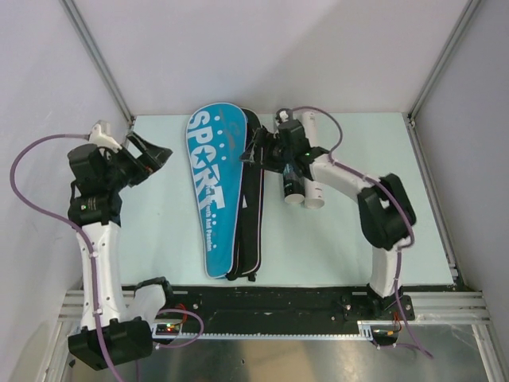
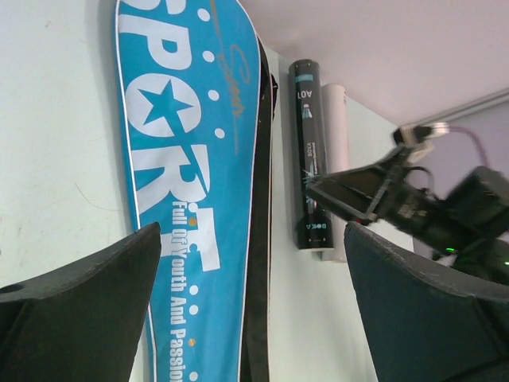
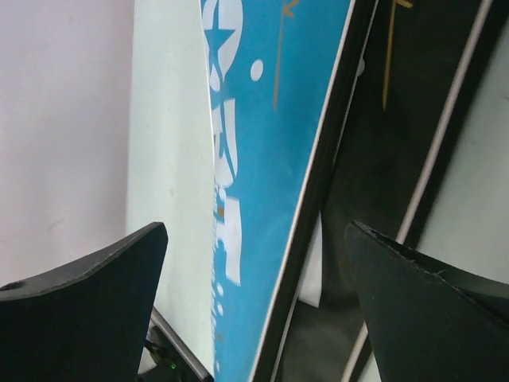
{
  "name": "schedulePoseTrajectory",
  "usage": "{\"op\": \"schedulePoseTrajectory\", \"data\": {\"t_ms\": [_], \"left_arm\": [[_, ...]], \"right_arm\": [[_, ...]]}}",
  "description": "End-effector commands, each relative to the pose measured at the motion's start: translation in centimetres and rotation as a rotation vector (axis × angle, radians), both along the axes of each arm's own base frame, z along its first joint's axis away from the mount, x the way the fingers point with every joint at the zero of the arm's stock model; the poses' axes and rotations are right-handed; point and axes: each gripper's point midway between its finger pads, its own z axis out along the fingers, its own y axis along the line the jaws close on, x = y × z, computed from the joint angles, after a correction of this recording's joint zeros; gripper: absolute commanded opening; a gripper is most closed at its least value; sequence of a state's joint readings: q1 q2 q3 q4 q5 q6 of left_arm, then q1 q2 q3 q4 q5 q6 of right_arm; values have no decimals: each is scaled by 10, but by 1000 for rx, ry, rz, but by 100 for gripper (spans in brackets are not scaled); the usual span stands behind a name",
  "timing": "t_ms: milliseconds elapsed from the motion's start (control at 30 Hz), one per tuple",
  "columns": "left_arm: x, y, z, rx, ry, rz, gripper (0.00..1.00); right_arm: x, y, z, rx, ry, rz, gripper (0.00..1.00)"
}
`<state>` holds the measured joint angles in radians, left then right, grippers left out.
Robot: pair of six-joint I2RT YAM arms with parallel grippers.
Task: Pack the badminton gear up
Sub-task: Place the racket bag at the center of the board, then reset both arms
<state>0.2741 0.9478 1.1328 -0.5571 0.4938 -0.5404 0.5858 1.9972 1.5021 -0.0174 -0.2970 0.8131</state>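
Observation:
A blue "SPORT" racket cover (image 1: 213, 187) lies lengthwise on the table, partly over a black cover (image 1: 251, 215). A black tube (image 1: 291, 181) and a white tube (image 1: 312, 171) lie side by side to their right. My left gripper (image 1: 153, 159) is open and empty, held left of the blue cover (image 2: 191, 159); its view also shows the black tube (image 2: 308, 151) and white tube (image 2: 336, 143). My right gripper (image 1: 252, 151) is open and empty above the upper part of the black cover (image 3: 413, 119), next to the blue cover's edge (image 3: 270, 159). No rackets or shuttlecocks show.
The pale green table (image 1: 358, 239) is boxed in by white walls with metal posts (image 1: 95, 56) at the back corners. A black rail (image 1: 278, 298) runs along the near edge by the arm bases.

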Motion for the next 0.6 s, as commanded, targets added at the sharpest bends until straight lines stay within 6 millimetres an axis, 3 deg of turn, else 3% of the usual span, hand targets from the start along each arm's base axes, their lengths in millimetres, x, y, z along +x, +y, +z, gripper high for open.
{"op": "schedulePoseTrajectory", "data": {"t_ms": [0, 100, 233, 400, 567], "left_arm": [[-1, -14, 10, 95, -73, -67, 98], [-3, -32, 13, 123, -98, -145, 98], [-10, -59, 14, 157, -136, -258, 98], [-23, -94, 15, 157, -189, -395, 98], [-32, -105, 13, 168, -216, -422, 98]], "right_arm": [[-28, -57, 48, -281, -189, -9, 99], [-48, -95, 55, -467, -231, -79, 99], [-77, -133, 84, -564, -292, -135, 99], [-110, -157, 102, -542, -330, -133, 99], [-139, -182, 122, -478, -389, -174, 100]]}}
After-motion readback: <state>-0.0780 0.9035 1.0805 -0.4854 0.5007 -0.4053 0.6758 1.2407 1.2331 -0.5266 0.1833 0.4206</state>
